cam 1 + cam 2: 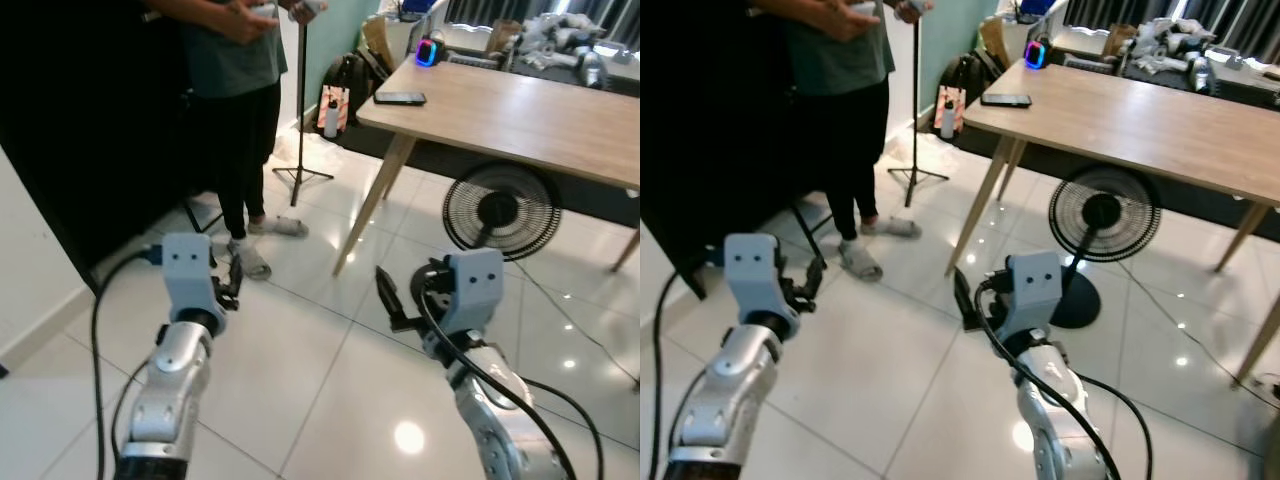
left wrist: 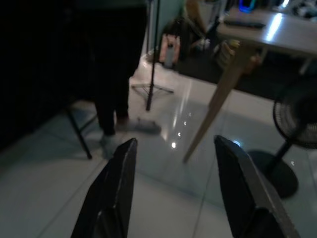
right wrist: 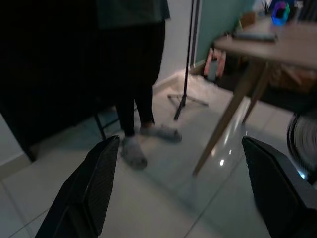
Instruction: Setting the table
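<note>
A: Well, what is seen of the two arms?

B: Both are raised in front of the robot over the white tiled floor (image 1: 300, 380). The left pincer (image 2: 173, 193) is spread wide, nothing held between its black fingers (image 2: 116, 188). The right pincer (image 3: 188, 188) is likewise spread, its fingers (image 3: 94, 188) far apart and empty.

A: And the counter?

B: A wooden counter (image 1: 520, 115) on slanted legs is seen ahead and to the right, well apart from both pincers. A dark phone (image 1: 400, 98) lies near its near left corner, and a small device with a glowing blue and pink ring (image 1: 428, 52) stands at the far left edge. On a separate dark surface behind the counter some grey and white items (image 1: 560, 40) are piled; what they are cannot be told, though possibly hardware.

A: What is found beneath and around it?

B: A black floor fan (image 1: 500, 212) stands on the floor under the counter's near edge. Left of the counter a person (image 1: 235, 110) in a grey top, dark trousers and slippers is standing, hands held apart, a white device in each. A thin black stand (image 1: 300, 120) on tripod feet is placed just beside that person, and a small bottle (image 1: 331, 118) and a dark bag (image 1: 350, 75) sit by the green wall behind.
</note>
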### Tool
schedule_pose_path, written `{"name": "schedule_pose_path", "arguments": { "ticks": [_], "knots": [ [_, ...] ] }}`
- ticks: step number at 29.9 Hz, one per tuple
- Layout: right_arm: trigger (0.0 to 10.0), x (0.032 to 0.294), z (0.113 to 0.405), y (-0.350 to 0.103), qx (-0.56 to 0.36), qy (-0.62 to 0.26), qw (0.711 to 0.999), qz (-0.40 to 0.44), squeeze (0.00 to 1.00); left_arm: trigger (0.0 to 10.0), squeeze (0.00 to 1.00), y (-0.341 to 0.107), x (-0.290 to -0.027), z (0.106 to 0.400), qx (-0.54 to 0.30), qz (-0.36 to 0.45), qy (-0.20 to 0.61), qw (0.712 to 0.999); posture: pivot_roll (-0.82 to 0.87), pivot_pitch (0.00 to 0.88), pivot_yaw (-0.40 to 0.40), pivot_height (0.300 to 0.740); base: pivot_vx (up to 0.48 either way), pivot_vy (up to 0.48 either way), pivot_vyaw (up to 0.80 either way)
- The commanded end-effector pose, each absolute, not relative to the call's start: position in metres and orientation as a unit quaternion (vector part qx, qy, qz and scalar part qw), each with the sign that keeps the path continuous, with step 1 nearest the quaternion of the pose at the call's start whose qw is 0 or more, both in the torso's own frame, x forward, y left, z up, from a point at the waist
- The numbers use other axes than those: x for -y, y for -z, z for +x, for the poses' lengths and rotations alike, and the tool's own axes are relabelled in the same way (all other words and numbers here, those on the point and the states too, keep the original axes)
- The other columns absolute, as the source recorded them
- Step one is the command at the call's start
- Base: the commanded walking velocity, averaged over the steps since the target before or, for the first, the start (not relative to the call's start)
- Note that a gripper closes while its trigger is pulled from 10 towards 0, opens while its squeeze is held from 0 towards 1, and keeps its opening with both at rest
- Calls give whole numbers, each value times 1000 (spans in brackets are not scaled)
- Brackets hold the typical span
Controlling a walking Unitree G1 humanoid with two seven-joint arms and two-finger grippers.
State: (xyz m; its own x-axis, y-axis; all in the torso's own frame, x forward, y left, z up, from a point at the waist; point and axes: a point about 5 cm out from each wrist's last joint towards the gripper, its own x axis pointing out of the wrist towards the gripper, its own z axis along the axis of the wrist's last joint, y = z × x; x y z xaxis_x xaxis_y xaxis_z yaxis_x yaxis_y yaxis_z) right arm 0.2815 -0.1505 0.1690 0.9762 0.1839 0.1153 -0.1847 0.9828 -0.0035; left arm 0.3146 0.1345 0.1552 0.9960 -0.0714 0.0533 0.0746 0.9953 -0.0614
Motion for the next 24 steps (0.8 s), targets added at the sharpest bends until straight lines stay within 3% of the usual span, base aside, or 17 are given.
{"name": "schedule_pose_path", "arguments": {
  "ticks": [1,3,24],
  "knots": [
    [10000,146,280,-164,49,-97,994,7,0,10000,0,-150,-144,313,15,-28,20,999,-101,0,57,740,480,0,0],
    [10000,146,280,-164,49,-97,994,7,0,10000,0,-150,-144,313,15,-29,20,999,-102,0,57,740,480,0,0],
    [10000,146,280,-164,51,-99,994,6,0,10000,0,-150,-144,314,11,-33,15,999,-102,0,58,740,0,0,0]
  ]
}}
